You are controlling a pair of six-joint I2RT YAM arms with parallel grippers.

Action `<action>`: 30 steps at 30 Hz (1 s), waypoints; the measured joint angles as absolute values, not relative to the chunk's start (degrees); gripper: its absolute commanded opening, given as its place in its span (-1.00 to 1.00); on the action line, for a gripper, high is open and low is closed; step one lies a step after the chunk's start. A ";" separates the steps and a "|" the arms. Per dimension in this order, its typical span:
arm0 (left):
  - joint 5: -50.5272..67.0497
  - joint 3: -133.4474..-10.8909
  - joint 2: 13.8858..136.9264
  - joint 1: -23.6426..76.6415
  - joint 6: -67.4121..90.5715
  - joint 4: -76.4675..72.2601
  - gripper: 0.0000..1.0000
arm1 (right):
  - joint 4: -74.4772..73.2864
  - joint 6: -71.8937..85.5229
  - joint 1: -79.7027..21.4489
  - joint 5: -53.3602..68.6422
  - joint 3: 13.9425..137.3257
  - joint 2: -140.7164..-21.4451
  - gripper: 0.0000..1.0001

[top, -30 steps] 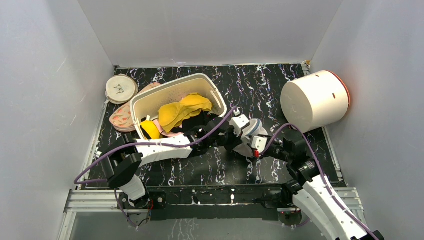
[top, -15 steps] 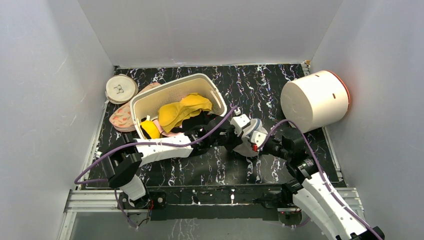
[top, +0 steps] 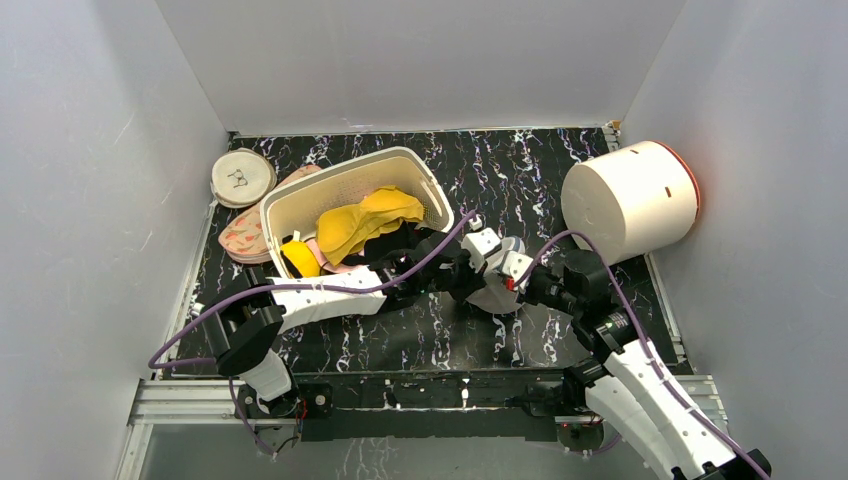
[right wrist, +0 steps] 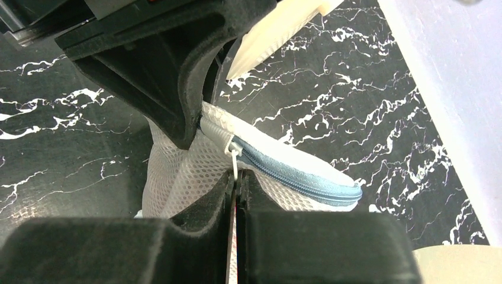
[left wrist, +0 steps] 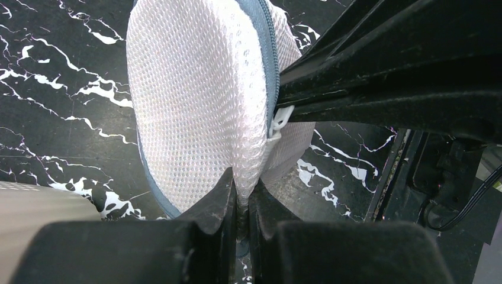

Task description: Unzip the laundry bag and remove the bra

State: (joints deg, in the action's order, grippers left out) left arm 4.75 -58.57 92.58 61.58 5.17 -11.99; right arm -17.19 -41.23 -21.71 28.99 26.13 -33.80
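The laundry bag (top: 493, 292), a white mesh drum with a blue-grey zip, sits between my two grippers at the table's middle right. My left gripper (top: 474, 276) is shut on a fold of the bag's mesh (left wrist: 195, 112), seen pinched between its fingers (left wrist: 220, 204). My right gripper (top: 520, 287) is shut on the white zip pull tag (right wrist: 235, 163), with the blue zip (right wrist: 296, 171) running off to its right. The zip looks closed along the stretch I see. The pale pink bra is hidden; I see nothing of it through the mesh.
A cream basket (top: 300, 205) with a yellow bra (top: 365, 220) and dark clothes stands at the left rear. A cream disc (top: 241, 176) and a pink patterned disc (top: 243, 238) lie beside it. A large white drum (top: 628, 199) lies at the right rear.
My right gripper has barely moved, but has closed on the zip tag. The bag has kept much the same shape between the two grippers.
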 measured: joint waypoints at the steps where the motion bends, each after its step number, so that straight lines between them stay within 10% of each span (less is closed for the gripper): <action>1: 4.75 -58.61 92.58 61.58 5.13 -11.97 -1.00 | -17.41 -41.12 -21.71 28.82 26.22 -33.78 -1.00; 30: -0.30 -57.21 92.51 63.37 -5.04 -14.35 -1.00 | -19.90 -26.37 -22.00 5.34 32.21 -39.44 -1.00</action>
State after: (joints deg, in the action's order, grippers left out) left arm -0.30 -57.21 92.51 63.37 -5.04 -14.35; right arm -19.90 -26.37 -22.00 5.34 32.21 -39.44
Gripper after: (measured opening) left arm 0.040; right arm 0.010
